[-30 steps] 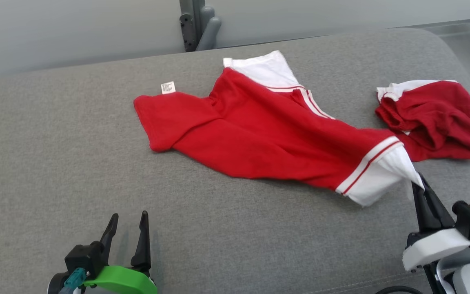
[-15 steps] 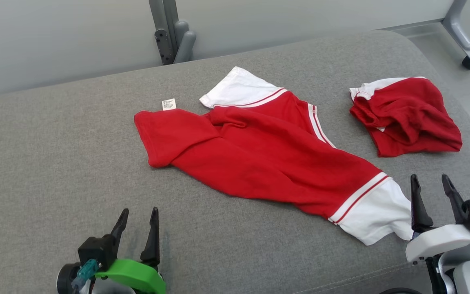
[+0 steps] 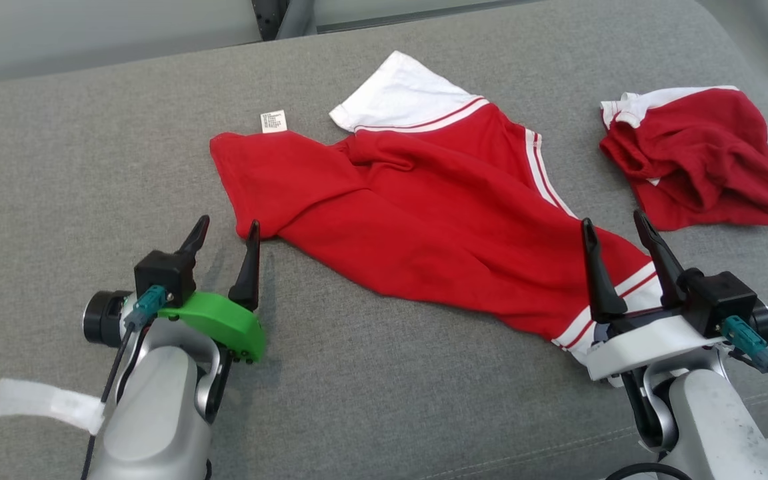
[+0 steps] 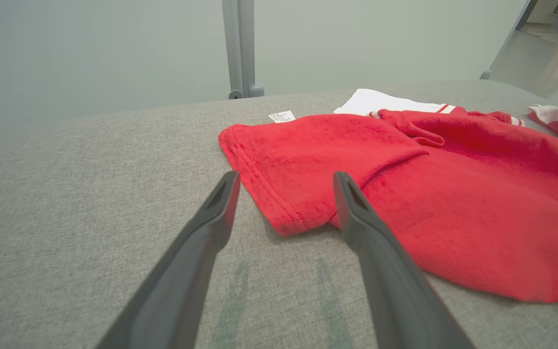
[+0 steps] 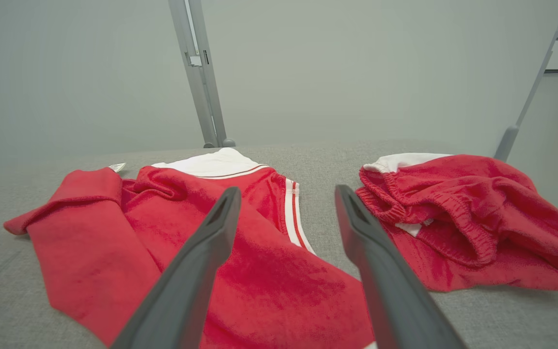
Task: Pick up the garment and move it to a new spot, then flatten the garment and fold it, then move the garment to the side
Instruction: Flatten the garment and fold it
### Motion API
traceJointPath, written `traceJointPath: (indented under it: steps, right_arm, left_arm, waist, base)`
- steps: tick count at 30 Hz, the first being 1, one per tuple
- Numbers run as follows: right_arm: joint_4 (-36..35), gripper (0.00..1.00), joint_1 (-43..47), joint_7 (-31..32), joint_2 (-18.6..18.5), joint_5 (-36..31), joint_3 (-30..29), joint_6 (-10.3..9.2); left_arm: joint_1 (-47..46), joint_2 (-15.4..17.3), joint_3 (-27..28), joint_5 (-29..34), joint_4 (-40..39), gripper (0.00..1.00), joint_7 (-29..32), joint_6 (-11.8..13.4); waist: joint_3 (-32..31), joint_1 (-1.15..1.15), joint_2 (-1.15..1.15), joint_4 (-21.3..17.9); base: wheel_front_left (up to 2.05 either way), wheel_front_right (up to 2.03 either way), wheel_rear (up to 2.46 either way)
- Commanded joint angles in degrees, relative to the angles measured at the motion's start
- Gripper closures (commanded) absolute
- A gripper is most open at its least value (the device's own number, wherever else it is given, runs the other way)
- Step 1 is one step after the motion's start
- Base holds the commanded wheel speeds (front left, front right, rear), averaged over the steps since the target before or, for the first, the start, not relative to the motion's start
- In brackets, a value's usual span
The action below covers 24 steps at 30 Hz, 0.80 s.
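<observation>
1. Lower left: left gripper (image 3: 229, 223), fingers spread and empty, tips just beside the garment's (image 3: 437, 220) red corner.
2. Lower right: right gripper (image 3: 612, 219), spread and empty, over the striped end, possibly touching it.
3. Centre: the garment lies rumpled on the grey cushion (image 3: 57, 167).
4. Upper right: a red bundle (image 3: 697, 160), apart.

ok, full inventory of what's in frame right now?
spread garment: one, red with white striped ends, middle of the surface
crumpled garment: one, red and white, right of it, apart
label: one, white, at the spread garment's far left corner
padded surface: one, grey, under everything
metal post: one, grey, behind the surface
left gripper: one, dark, open, by the spread garment's near left corner
right gripper: one, dark, open, over its white near end
</observation>
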Motion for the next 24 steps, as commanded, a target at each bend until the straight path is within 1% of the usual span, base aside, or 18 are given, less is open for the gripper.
traceJointPath:
  steps: [1, 5, 9, 14, 15, 16, 18, 21, 24]
  right_arm:
    - [-0.31, 0.00, -0.77, -0.15, 0.15, 0.48, 0.25, -0.07]
    - [-0.44, 0.00, -2.13, -0.16, 0.47, 0.65, 2.39, -0.08]
    - [-0.39, 0.00, -2.63, -0.16, 0.66, 0.90, 3.30, -0.08]
    - [-0.44, 0.00, -3.03, -0.16, 0.78, 1.02, 3.57, -0.07]
    - [-0.39, 0.00, -3.18, -0.16, 0.78, 0.94, 3.66, -0.07]
    - [-0.40, 0.00, -3.35, -0.16, 0.78, 0.89, 3.70, -0.07]
    - [-0.64, 0.00, -3.63, -0.16, 0.78, 0.94, 3.73, -0.07]
    - [-1.01, 0.00, -3.66, -0.16, 0.78, 0.98, 3.35, -0.08]
    - [-1.28, 0.00, -3.52, -0.16, 0.77, 1.10, 2.54, -0.07]
  left_arm:
    - [-1.56, 0.39, -0.26, -0.01, 0.46, 0.00, 0.02, -0.27]
    - [-5.72, 0.97, -2.79, -1.27, 5.77, 0.00, 0.03, -0.28]
    - [-8.11, 1.21, -5.86, -3.46, 9.91, 0.00, 0.03, -0.29]
    - [-9.97, 1.80, -7.72, -5.78, 11.73, 0.00, 0.02, -0.23]
    - [-10.31, 1.84, -7.73, -6.15, 11.68, 0.04, 0.03, -0.23]
    - [-10.68, 1.91, -7.63, -6.35, 11.16, 0.26, 0.03, -0.23]
    - [-11.03, 2.12, -7.75, -6.65, 9.94, 1.00, 0.03, -0.23]
    - [-11.36, 2.58, -7.78, -7.38, 8.96, 1.00, 0.03, -0.22]
    - [-12.16, 3.89, -5.58, -7.71, 5.99, 1.00, 0.03, -0.20]
  waist:
    - [2.73, 0.00, 0.00, -0.59]
    - [4.59, 0.00, 0.00, -1.02]
    - [5.50, 0.00, 0.00, -1.14]
    - [6.30, 0.00, 0.00, -0.94]
    - [6.46, 0.00, 0.00, -0.93]
    - [6.63, 0.00, 0.00, -0.94]
    - [6.98, 0.00, 0.00, -0.94]
    - [7.35, 0.00, 0.00, -0.78]
    - [7.67, 0.00, 0.00, -0.38]
  base:
    - [0.00, 0.00, 0.00]
    - [0.00, 0.00, 0.00]
    - [0.00, 0.00, 0.00]
    - [0.00, 0.00, 0.00]
    - [0.00, 0.00, 0.00]
    - [0.00, 0.00, 0.00]
    - [0.00, 0.00, 0.00]
    - [0.00, 0.00, 0.00]
    - [0.00, 0.00, 0.00]
